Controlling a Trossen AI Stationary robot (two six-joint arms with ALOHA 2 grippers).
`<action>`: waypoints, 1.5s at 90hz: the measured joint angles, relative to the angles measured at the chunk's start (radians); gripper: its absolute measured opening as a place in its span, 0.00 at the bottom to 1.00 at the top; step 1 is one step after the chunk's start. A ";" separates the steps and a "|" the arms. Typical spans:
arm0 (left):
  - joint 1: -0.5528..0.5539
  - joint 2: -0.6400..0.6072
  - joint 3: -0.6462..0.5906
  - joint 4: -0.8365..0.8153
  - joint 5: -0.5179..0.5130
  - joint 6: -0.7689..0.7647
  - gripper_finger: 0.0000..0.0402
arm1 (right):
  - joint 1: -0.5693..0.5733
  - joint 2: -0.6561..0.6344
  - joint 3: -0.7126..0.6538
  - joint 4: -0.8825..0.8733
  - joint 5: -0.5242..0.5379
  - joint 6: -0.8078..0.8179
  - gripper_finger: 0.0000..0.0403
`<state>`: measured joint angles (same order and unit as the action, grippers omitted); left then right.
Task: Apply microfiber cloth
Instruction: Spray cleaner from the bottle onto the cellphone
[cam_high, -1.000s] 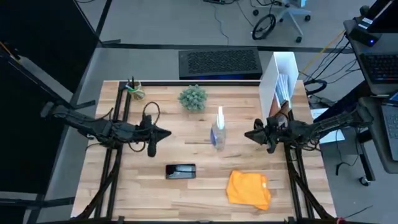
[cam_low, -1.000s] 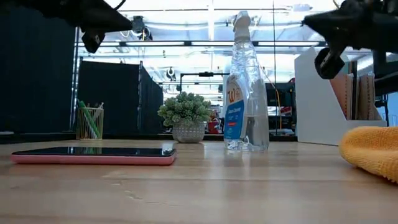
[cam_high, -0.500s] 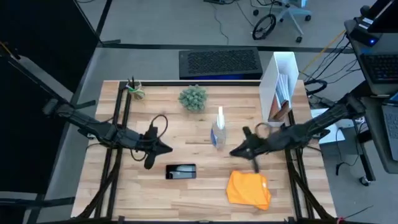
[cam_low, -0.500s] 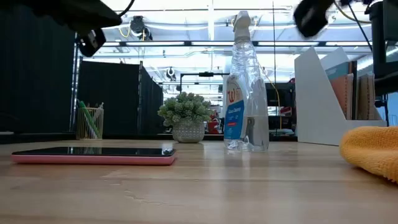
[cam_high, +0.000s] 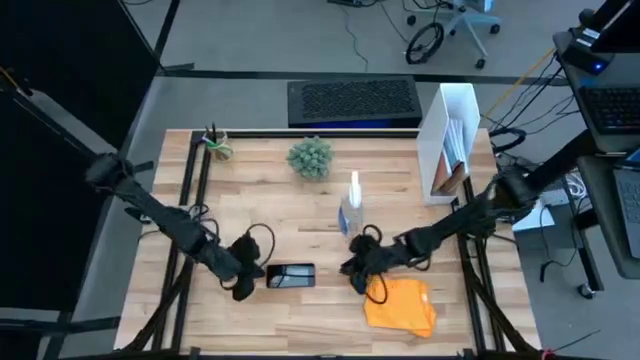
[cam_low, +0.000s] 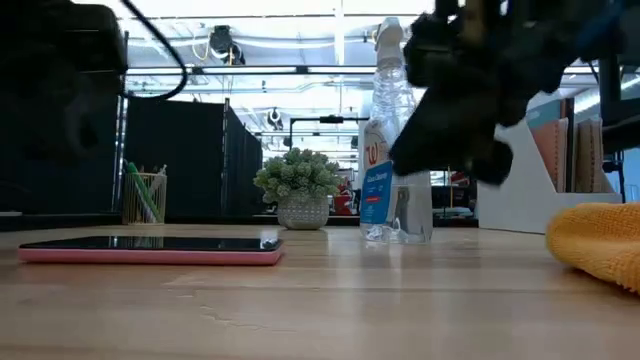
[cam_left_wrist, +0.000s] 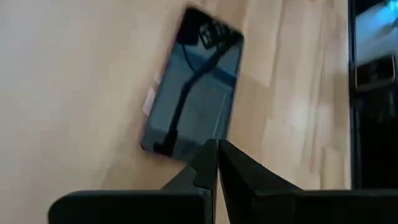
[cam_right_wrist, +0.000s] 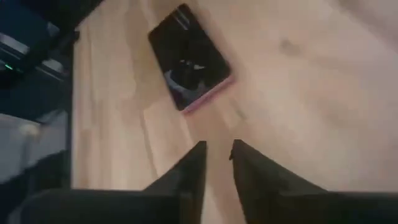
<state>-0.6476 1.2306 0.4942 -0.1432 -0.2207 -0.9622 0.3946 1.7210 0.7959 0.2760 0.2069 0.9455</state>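
Wooden boards make up the table (cam_high: 300, 310); going left to right across the high view, the left gripper (cam_high: 243, 285) sits low near the front edge, just beside the short end of the black smartphone (cam_high: 291, 275), its fingers pressed together in the left wrist view with no gap between them; the phone lies flat with its long axis running across the table, and a pink case edge shows in the low view.

Past the phone comes the right gripper (cam_high: 360, 272), reaching in from the right side; its fingers (cam_right_wrist: 193, 171) stand slightly apart with bare wood between them, pinching nothing.

Just to its right, and a little nearer the front edge, lies the microfiber cloth (cam_high: 402, 303), a crumpled orange heap resting on the table, touched by neither arm as far as I can tell.

My judgement: the right gripper is much the nearer, since the cloth's near corner lies just beside it, while the phone sits between the left gripper and the cloth; the claw points toward the phone, away from the cloth, so it would need to draw back and turn toward the front right.

Behind the right gripper, the spray bottle (cam_high: 351, 212) stands upright near the arm's path; the plant (cam_high: 310, 157), pen cup (cam_high: 214, 145) and white file holder (cam_high: 448, 140) are well apart at the back.
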 joint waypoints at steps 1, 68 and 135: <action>-0.003 0.005 0.000 0.001 -0.001 -0.004 0.00 | 0.000 0.007 0.003 0.007 0.000 0.008 0.26; -0.028 0.305 0.001 0.153 -0.140 -0.212 0.00 | -0.056 0.351 0.290 0.004 -0.036 0.220 0.53; -0.028 0.310 0.001 0.228 -0.176 -0.106 0.00 | -0.034 0.366 0.300 0.137 -0.053 -0.146 0.04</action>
<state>-0.6759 1.5407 0.4949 0.0852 -0.3966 -1.0683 0.3609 2.0868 1.0962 0.4125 0.1535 0.7994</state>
